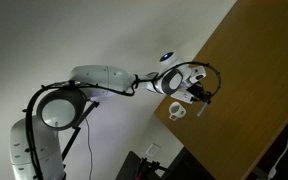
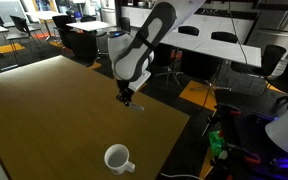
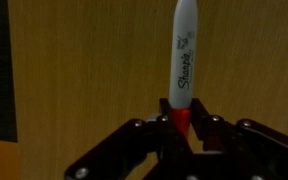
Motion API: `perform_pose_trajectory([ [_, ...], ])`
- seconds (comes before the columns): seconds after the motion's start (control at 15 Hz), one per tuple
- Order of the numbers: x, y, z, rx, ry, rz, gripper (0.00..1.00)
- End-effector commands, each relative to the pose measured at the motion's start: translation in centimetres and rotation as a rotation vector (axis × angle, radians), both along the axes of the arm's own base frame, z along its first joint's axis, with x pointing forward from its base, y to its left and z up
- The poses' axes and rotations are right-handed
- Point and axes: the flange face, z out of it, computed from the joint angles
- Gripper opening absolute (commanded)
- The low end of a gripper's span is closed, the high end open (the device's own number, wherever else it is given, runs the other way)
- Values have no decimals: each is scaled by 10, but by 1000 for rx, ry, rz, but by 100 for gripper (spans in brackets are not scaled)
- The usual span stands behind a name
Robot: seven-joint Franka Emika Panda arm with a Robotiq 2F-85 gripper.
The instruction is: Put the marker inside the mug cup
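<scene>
Wrist view: the pincer [image 3: 187, 120] grips the marker [image 3: 184, 55] by its red end, long axis pointing straight ahead; in an exterior view the mug [image 2: 117, 158] stands well apart by the tabletop [image 2: 44, 110] edge.

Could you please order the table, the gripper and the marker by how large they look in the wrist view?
1. table, filling most of the picture
2. gripper, spanning the bottom edge
3. marker, a slim stick clamped between the jaws
</scene>
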Motion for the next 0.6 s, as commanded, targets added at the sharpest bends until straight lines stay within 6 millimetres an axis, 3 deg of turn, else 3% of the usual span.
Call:
perform_pose_trajectory([
  [0.0,3,0,0,9,-18,12,6],
  [0.53,4,4,16,91,-102,219,6],
])
